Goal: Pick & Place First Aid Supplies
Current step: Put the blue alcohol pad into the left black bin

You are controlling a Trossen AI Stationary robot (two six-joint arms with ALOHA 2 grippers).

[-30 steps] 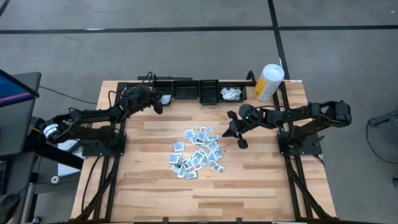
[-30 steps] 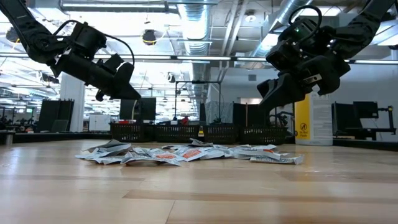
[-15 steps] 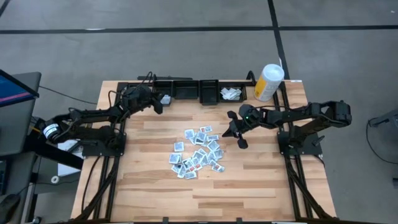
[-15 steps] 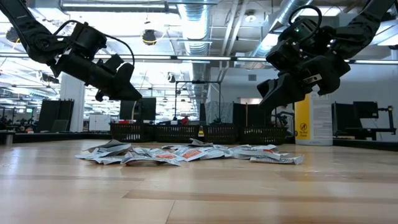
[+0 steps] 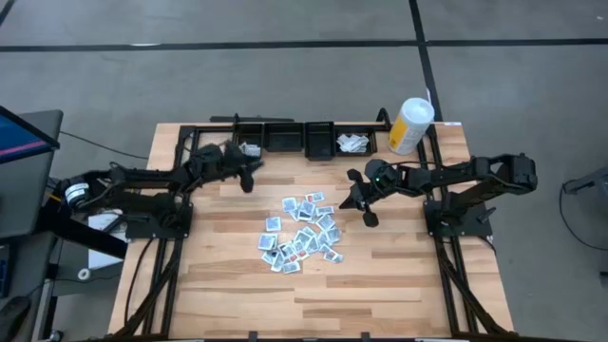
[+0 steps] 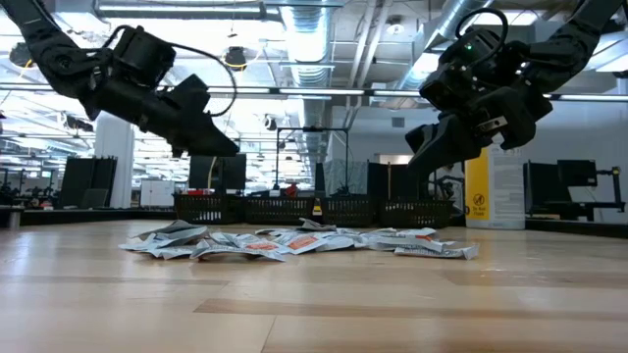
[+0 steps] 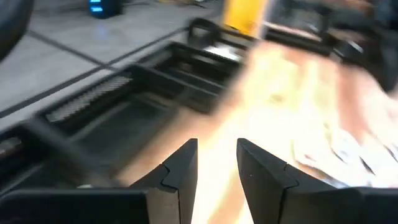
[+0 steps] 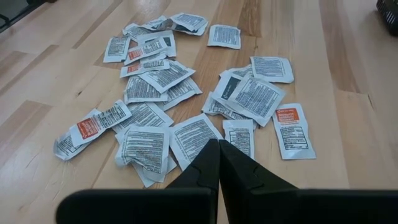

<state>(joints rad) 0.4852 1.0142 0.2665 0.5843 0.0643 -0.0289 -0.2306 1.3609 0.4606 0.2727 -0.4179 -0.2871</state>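
The first aid packets (image 5: 302, 233) lie in a loose heap on the wooden table's middle, some overlapping; they also show in the low view (image 6: 294, 240) and the right wrist view (image 8: 186, 93). My right gripper (image 8: 218, 149) hovers shut and empty just right of the heap (image 5: 348, 201), pointing down at it. My left gripper (image 7: 216, 155) is open and empty, above the table between the far bins and the heap (image 5: 249, 177). More packets lie in two of the far bins (image 5: 353, 142) (image 5: 250, 149).
A row of black bins (image 5: 285, 139) lines the table's far edge. A tall white-and-yellow canister (image 5: 410, 125) stands at the far right corner. Bare wood lies on the near side of the heap (image 5: 313, 294).
My left gripper has left the far left bin and swung toward the table's right and near side, closer to the heap. The right arm and the packets have kept still.
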